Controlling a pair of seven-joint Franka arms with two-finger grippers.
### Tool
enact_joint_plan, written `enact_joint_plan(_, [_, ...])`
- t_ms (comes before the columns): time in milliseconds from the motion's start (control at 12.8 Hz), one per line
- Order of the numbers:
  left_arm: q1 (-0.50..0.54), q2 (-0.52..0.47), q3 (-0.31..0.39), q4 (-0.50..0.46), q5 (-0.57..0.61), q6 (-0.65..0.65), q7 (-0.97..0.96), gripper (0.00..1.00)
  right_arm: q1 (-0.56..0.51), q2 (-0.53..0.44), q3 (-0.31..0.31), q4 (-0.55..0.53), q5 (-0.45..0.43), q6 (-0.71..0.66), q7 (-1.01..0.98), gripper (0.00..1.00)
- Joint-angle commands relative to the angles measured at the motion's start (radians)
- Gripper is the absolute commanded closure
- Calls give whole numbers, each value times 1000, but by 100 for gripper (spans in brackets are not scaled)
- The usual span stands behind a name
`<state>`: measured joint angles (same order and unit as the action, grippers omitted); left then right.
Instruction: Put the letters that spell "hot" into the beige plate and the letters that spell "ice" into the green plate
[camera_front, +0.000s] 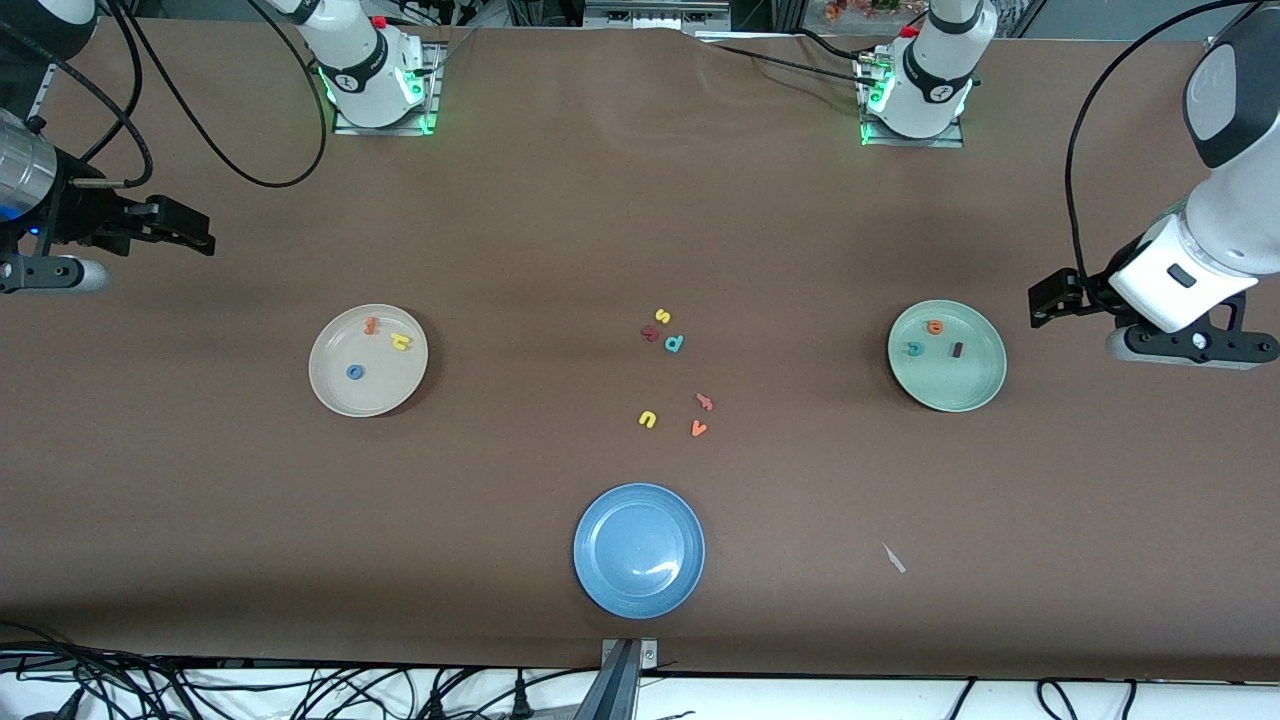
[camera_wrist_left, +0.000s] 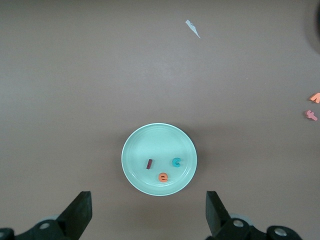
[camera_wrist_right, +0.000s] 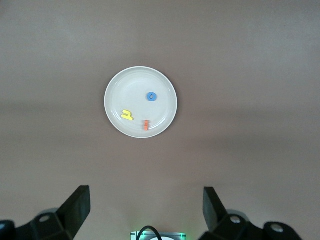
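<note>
Three plates are sitting on the brown table (camera_front: 560, 230). The beige plate (camera_front: 340, 390) is holding three letters: yellow h (camera_front: 402, 342), blue o (camera_front: 354, 372), orange t (camera_front: 371, 325). The green plate (camera_front: 975, 385) is holding three: orange e (camera_front: 935, 326), teal c (camera_front: 913, 349), dark red i (camera_front: 957, 350). The blue plate (camera_front: 600, 560) is sitting nearest the front camera, holding nothing.

Six loose letters are lying mid-table between the plates: yellow s (camera_front: 662, 316), dark red letter (camera_front: 649, 333), teal p (camera_front: 674, 343), yellow u (camera_front: 647, 419), pinkish-orange letter (camera_front: 704, 402) and orange v (camera_front: 698, 428) at its 6 o'clock. No brands readable.

The left gripper (camera_wrist_left: 147, 212) is hanging released, fingers spread, just off the green plate. The right gripper (camera_wrist_right: 145, 210) is likewise spread wide, empty, up off the beige plate.

A white scrap (camera_front: 894, 559) is lying at the green plate's 7 o'clock.
</note>
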<state>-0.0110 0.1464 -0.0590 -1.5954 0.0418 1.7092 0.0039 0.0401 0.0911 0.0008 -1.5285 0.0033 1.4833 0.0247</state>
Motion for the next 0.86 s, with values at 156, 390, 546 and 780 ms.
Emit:
enact_joint_plan(156, [-17,-7,-1,14,-14,-20,10,0,0,9,-7,24,21,-14,-6,0])
enact_joint_plan(390, [-18,-7,1,14,-14,-22,7,0,-2,10,-7,25,21,-12,-8,0])
enact_joint_plan(546, [-17,-8,2,15,-14,-23,4,0,-3,10,-7,24,21,-11,-6,0])
enact_joint_plan(780, [-14,-7,2,56,-13,-75,-34,0,-3,16,-7,24,21,-11,-6,0])
